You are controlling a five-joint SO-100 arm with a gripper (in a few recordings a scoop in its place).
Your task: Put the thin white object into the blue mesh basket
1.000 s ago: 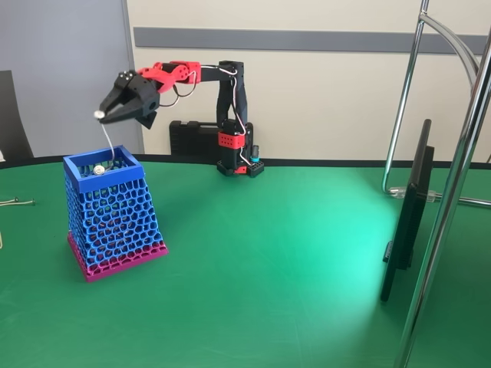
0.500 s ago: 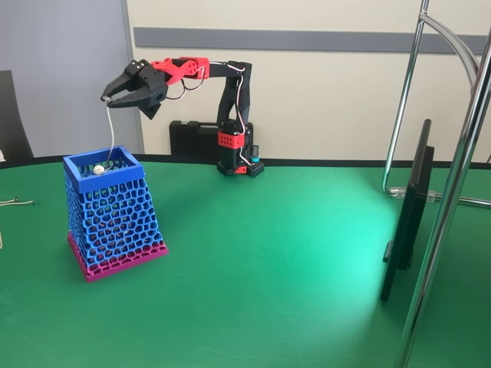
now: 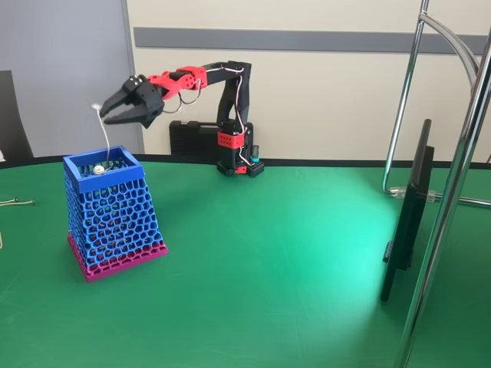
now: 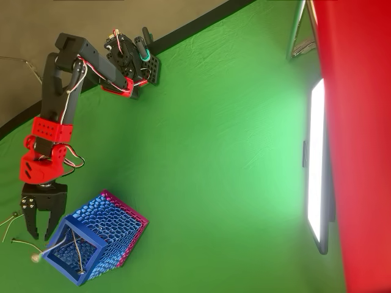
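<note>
While the thin white object (image 3: 103, 138) stands nearly upright with its lower end inside the blue mesh basket (image 3: 111, 215), we see its upper end rising above the blue rim, just left of and below the pincer (image 3: 110, 114) in the fixed view. We find the pincer's fingers spread open and apart from the stick, so nothing is held. From the overhead view, the object (image 4: 54, 247) leans out across the basket (image 4: 107, 235) rim, its ball tip hanging past the edge, with the open pincer (image 4: 38, 232) just beside it. Another small ball lies inside the basket. Around them spreads the green worktop (image 3: 291, 261), with chrome stand tubes (image 3: 453, 176) at the right.
</note>
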